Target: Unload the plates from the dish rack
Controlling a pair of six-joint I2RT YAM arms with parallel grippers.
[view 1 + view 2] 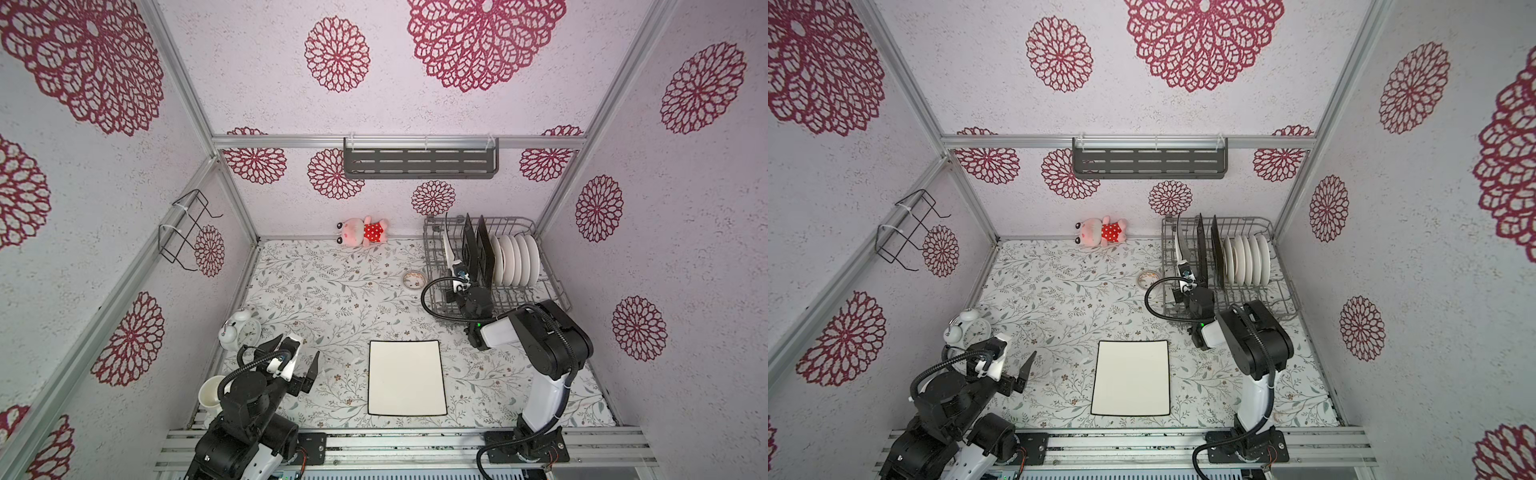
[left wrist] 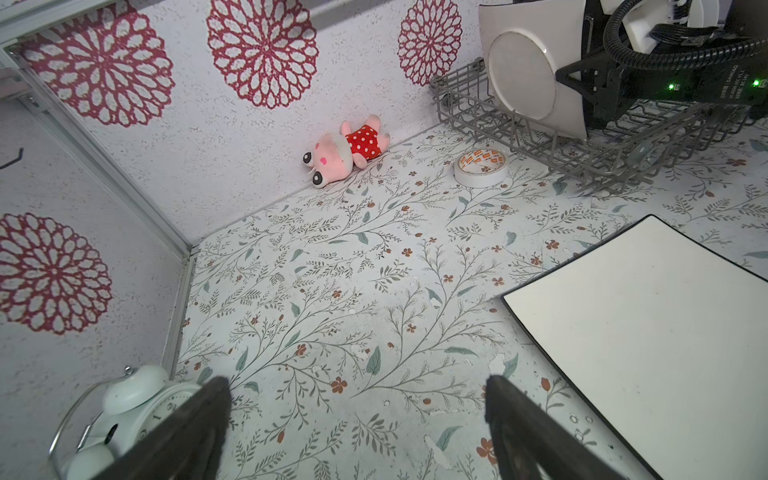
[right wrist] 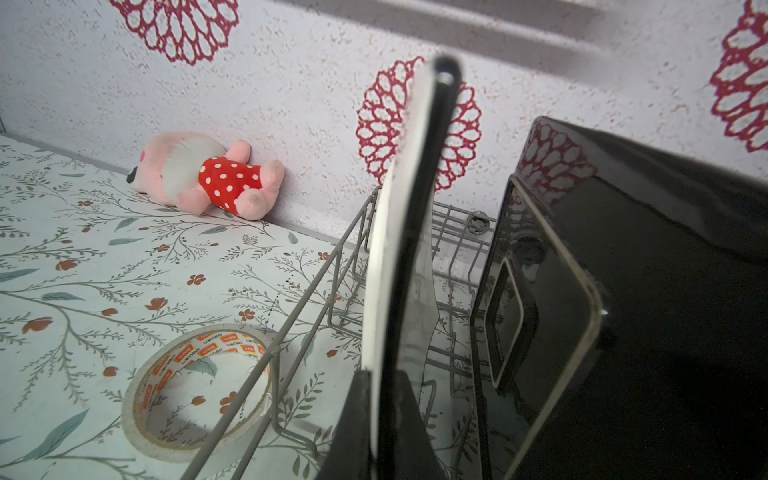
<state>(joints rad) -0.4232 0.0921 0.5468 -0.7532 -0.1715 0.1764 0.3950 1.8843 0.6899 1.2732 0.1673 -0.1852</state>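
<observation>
Floral tabletop; right claw pinching upright white plate in dish rack; left claw wide.

The white dark-rimmed plate pinched in my right gripper has a black square plate just right of it, the dish rack wall and a tape roll left. My left gripper faces bare tabletop between an alarm clock and a flat white plate.
</observation>
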